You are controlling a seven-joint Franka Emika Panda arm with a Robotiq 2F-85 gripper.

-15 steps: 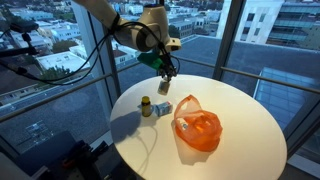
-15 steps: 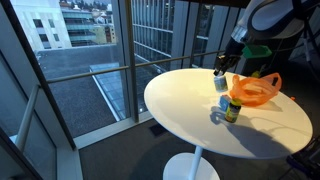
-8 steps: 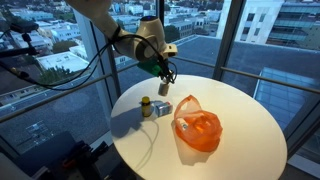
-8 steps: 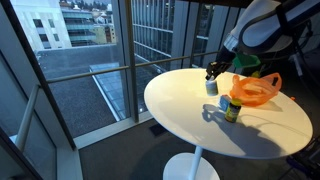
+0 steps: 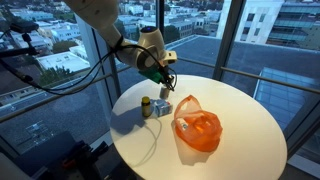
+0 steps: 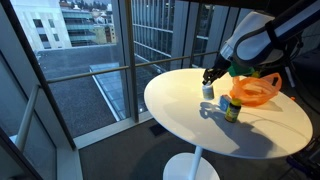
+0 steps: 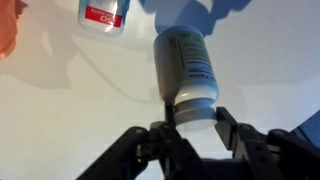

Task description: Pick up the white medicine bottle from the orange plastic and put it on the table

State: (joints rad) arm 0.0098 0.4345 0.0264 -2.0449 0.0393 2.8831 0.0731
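The white medicine bottle (image 7: 187,65) stands upright with its cap between my fingers; it looks to rest on or just above the white round table (image 5: 245,115). My gripper (image 7: 195,115) is shut on the cap. In both exterior views the bottle (image 5: 164,92) (image 6: 208,90) hangs under the gripper (image 5: 165,84) (image 6: 209,80) near the table's window-side edge. The orange plastic bag (image 5: 197,128) (image 6: 255,90) lies crumpled on the table, apart from the bottle.
A small dark bottle with a yellow cap (image 5: 146,107) (image 6: 232,110) stands close by beside a blue-and-white box. A white item with a red label (image 7: 104,14) shows in the wrist view. Glass windows surround the table (image 6: 190,125).
My gripper has carried the white bottle down and away from the orange bag, towards the window-side edge of the table. The bag and the small bottle have not moved.
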